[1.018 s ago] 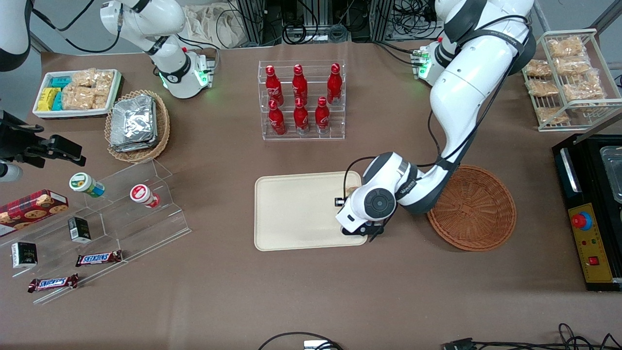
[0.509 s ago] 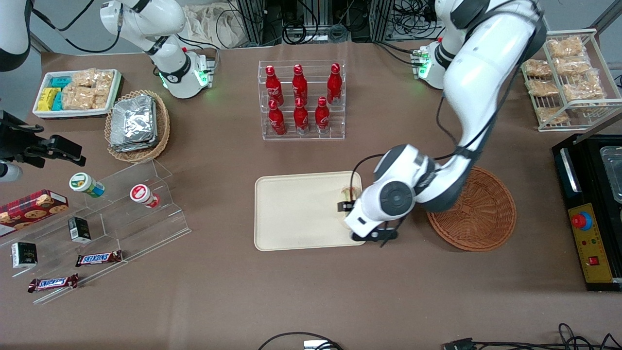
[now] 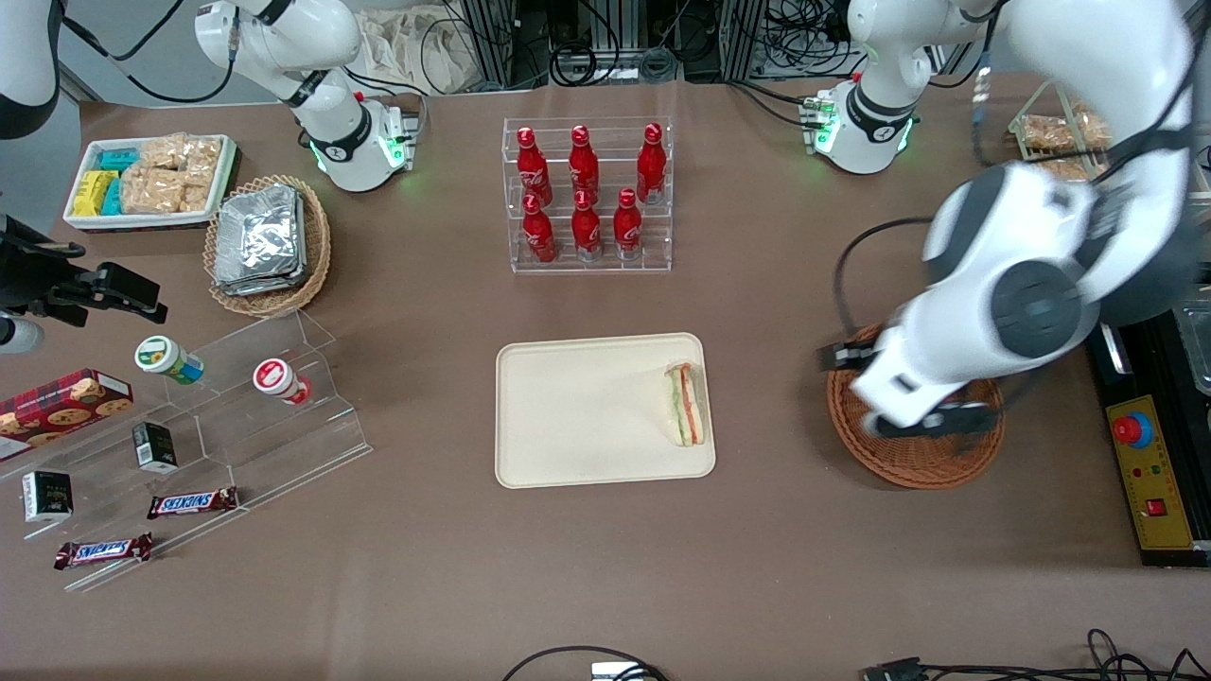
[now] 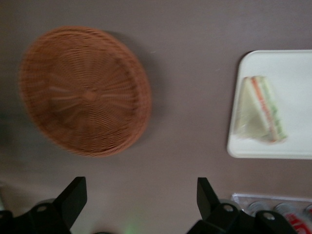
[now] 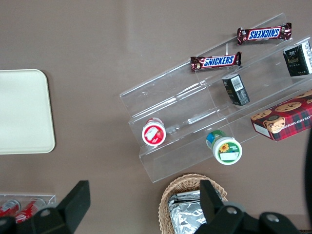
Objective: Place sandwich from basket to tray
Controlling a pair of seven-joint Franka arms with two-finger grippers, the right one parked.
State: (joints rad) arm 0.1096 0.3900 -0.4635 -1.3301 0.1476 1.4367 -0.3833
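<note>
The sandwich (image 3: 685, 404) lies flat on the tray (image 3: 568, 416), right at the tray's edge that is closest to the basket (image 3: 908, 459). It shows its red, orange and green stripes. Nothing is touching it. The wrist view shows the same thing: the sandwich (image 4: 258, 109) sits just inside the rim of the tray (image 4: 292, 151), and the basket (image 4: 85, 90) has nothing in it.

The gripper (image 3: 851, 357) is up in the air over the basket's rim, well apart from the sandwich. Its two fingers (image 4: 73, 195) are spread wide and hold nothing.

So I think the job is as good as done. The step in hand is just to pull the arm away, and the good way to do that is to go up and away from the tray, so no part of the arm bumps the sandwich. The sandwich is very close to the tray's rim, so even a small knock could push it off. The arm should also stay high above the basket, so it does not catch the woven rim and drag it along the brown table (image 3: 757, 567). The red bottles (image 3: 587, 189) in their clear rack stand farther from the front camera than the tray, and they are not in the way
</note>
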